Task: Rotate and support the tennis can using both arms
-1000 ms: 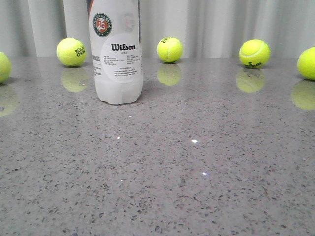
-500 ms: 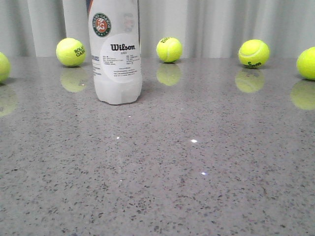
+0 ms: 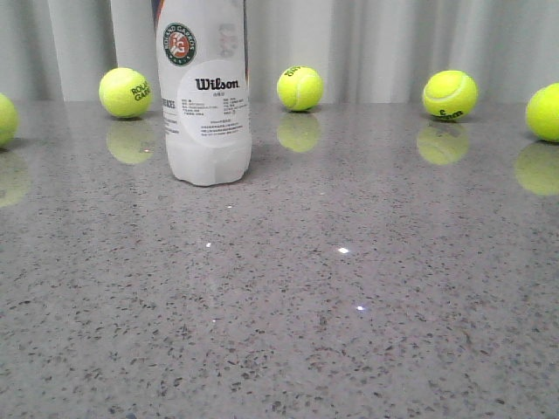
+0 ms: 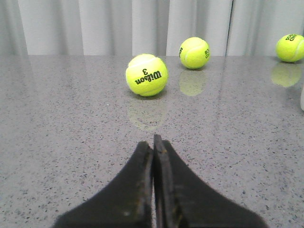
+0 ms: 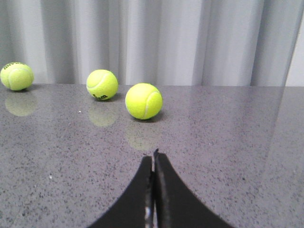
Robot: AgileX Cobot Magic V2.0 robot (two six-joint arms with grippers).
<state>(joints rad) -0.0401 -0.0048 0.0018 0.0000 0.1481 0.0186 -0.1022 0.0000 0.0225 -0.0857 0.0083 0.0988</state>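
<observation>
The tennis can point(image 3: 206, 96) stands upright on the grey speckled table, left of centre in the front view, with its Wilson label and round green-red emblem facing the camera; its top is cut off by the frame. A sliver of its whitish side point(image 4: 302, 97) shows at the edge of the left wrist view. My left gripper point(image 4: 153, 142) is shut with nothing between its black fingers, low over the table. Over another stretch of table my right gripper point(image 5: 153, 159) is also shut and empty. Neither gripper appears in the front view.
Yellow-green tennis balls lie along the far side by a grey-white curtain: two point(image 3: 126, 92) left of the can, one point(image 3: 300, 88) right of it, two point(image 3: 450, 94) further right. A ball point(image 4: 147, 74) lies ahead of the left gripper, another point(image 5: 143, 100) ahead of the right.
</observation>
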